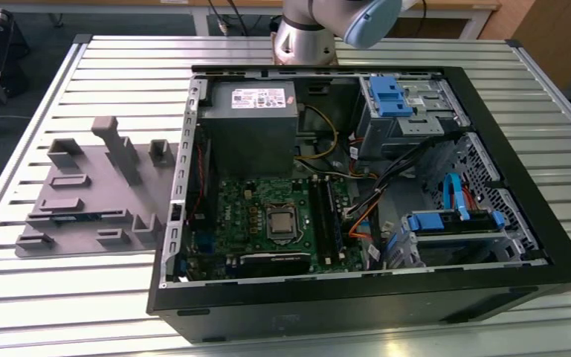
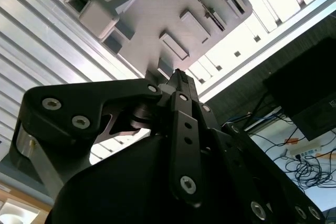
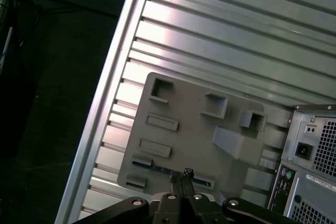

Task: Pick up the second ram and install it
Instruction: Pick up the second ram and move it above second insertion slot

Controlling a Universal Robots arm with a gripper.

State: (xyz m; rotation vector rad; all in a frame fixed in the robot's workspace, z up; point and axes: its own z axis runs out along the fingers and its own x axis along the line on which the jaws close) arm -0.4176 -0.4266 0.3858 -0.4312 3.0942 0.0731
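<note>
Jaws clenched on nothing, hovered over the gray tray (image 3: 199,129), second ram (image 3: 157,165) (a thin blue strip) lay slotted in it, at the exterior view's left of the computer case (image 1: 365,305).

the second ram (image 1: 87,216) is a slim blue stick standing on its long edge in the long narrow slot of the gray holder tray (image 1: 82,160), near the tray's front edge in the exterior view. only its thin upper edge shows, as a blue strip running along the slot. in the first wrist view the same blue strip (image 3: 155,165) lies level in the slot; chips and label cannot be made out.
</note>
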